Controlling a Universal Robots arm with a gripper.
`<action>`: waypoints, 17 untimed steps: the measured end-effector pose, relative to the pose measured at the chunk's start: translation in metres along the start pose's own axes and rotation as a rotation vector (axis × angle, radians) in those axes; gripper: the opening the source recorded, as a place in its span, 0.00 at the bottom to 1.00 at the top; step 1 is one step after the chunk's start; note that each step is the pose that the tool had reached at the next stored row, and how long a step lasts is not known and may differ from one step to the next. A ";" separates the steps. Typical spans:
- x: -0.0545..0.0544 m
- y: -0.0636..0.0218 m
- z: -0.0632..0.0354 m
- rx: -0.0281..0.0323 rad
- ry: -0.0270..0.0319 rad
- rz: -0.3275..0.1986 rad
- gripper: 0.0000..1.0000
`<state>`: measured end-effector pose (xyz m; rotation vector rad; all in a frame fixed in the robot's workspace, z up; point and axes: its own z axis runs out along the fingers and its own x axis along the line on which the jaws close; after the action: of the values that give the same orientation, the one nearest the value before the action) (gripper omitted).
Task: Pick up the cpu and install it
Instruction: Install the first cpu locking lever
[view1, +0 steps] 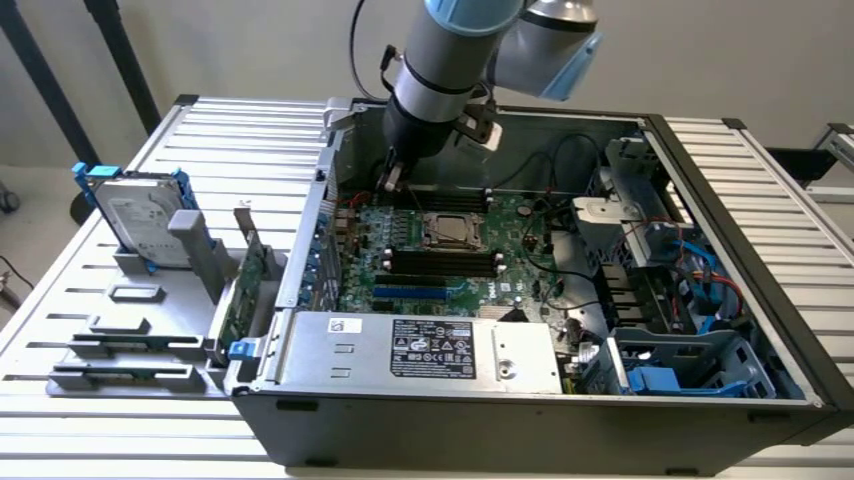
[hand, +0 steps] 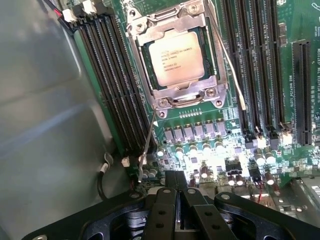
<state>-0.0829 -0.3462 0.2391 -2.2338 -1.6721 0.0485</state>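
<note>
Open computer case (view1: 534, 425) lies on its side on a slatted metal tabletop (view1: 781, 165), with the green motherboard (view1: 523, 272) facing up. The cpu (view1: 450, 232) sits flat in the socket near the board's middle. From the wrist view its dull silver top with printed lettering (hand: 180, 57) lies inside the socket's metal frame (hand: 150, 34), squared to it, with black memory slots (hand: 107, 75) running along either side. Thin wire levers stand loose beside the frame. The arm (view1: 441, 50) reaches down into the case from above. The gripper (view1: 391, 183) hangs over the board edge by the case's far wall, near the cpu but apart from it and not touching. In the wrist view the gripper (hand: 176, 176) has its black fingers pressed together with nothing between them. A silver power supply (view1: 427, 345) with a black label fills the near side of the case. Outside the case, toward the exterior view's left, a hard drive (view1: 134, 215) with blue brackets stands upright in a grey holder.
</note>
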 end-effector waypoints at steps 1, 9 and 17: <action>0.000 -0.0005 0.0001 -0.0005 -0.0036 0.002 0.11; -0.001 -0.0059 -0.0020 -0.0035 -0.0299 0.010 0.11; 0.003 -0.0110 -0.0152 -0.0140 -0.0112 0.069 0.11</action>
<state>-0.0888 -0.3450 0.2571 -2.3052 -1.6056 0.0667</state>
